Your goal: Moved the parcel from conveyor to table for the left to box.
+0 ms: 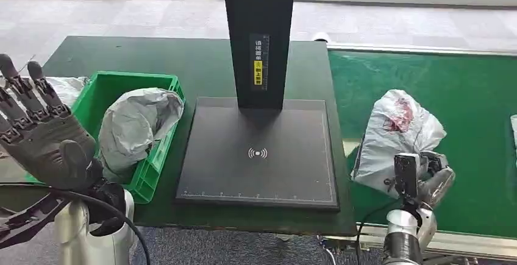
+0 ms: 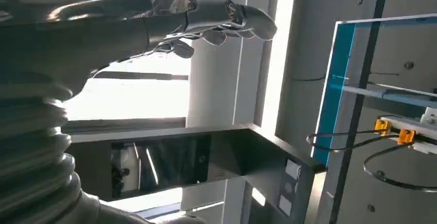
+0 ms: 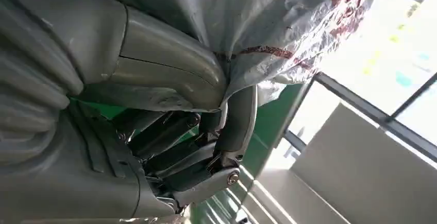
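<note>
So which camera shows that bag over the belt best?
The head view: the bag shows almost whole over the belt, pinched in the right hand. The right wrist view shows crumpled plastic up close; the left wrist view faces away.

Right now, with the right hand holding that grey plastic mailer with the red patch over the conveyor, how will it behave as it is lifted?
The crinkled grey plastic mailer bag looks soft, so it will probably sag and fold around the right hand. Its glossy film may slip between the fingers. It bulges loosely, so the contents are likely light and could shift.
</note>
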### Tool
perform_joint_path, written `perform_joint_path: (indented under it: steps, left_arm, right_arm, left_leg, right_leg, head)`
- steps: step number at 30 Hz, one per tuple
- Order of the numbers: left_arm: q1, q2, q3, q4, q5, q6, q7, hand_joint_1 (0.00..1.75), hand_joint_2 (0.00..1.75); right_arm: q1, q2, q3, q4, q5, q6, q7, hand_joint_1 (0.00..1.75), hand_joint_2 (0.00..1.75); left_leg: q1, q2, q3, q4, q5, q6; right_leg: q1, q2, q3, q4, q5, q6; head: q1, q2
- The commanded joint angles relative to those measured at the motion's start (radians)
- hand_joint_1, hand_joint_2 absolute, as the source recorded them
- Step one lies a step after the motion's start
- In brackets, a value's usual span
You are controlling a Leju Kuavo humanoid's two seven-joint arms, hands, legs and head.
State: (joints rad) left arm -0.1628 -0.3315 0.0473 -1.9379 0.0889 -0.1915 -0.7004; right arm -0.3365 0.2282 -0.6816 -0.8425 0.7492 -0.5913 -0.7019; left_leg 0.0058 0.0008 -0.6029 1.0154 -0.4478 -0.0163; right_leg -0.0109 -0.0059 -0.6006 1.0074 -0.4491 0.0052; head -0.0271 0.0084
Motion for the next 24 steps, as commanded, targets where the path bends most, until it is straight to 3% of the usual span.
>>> perform_joint_path:
  steps: [1,4,6,11,18,24]
  left_arm:
    - [0.056,-0.018,-0.034,0.013,0.0,0.003,0.002,0.0,1.75]
    - [0.054,-0.018,-0.034,0.015,0.0,0.004,0.002,0.0,1.75]
    - [0.053,-0.018,-0.033,0.013,0.0,0.007,0.002,0.0,1.75]
    - [0.035,-0.018,-0.025,0.034,0.009,-0.003,0.002,0.0,1.75]
    - [0.038,-0.018,-0.016,0.044,0.013,-0.027,0.002,0.0,1.75]
    - [0.038,-0.018,-0.026,0.044,0.003,-0.03,0.002,0.0,1.75]
  right_arm:
    - [0.053,0.043,0.127,-0.206,-0.017,-0.006,0.004,1.75,1.75]
    - [0.069,0.049,0.148,-0.238,-0.027,-0.016,0.004,1.75,1.75]
    - [0.15,0.044,0.28,-0.402,-0.106,-0.107,0.004,1.75,1.75]
    - [0.248,0.111,0.378,-0.757,-0.034,-0.107,0.004,1.75,1.75]
    - [0.279,0.09,0.637,-0.591,0.087,-0.107,0.004,1.75,1.75]
    - [0.215,0.098,0.734,-0.396,0.174,-0.107,0.038,1.75,1.75]
  left_leg:
    - [0.0,0.003,0.004,-0.002,-0.001,0.0]
    - [-0.001,0.001,0.002,-0.002,0.0,0.001]
    - [0.0,0.002,0.003,-0.002,0.0,0.001]
    - [-0.001,-0.002,0.0,0.0,-0.001,0.001]
    - [0.001,0.003,0.003,-0.002,-0.001,0.0]
    - [0.001,0.004,0.004,-0.003,-0.001,-0.001]
  right_leg:
    - [0.0,0.004,0.003,-0.002,0.0,0.0]
    - [0.0,0.002,0.002,-0.001,0.0,0.0]
    - [0.0,0.002,0.003,-0.002,0.0,0.0]
    - [-0.001,-0.002,0.0,0.001,-0.002,0.0]
    - [0.001,0.003,0.002,-0.002,0.0,-0.001]
    - [0.001,0.004,0.002,-0.002,0.0,-0.002]
  head:
    - [0.0,0.0]
    - [0.0,0.0]
    - [0.0,0.0]
    - [0.0,0.0]
    - [0.0,0.0]
    - [0.0,0.0]
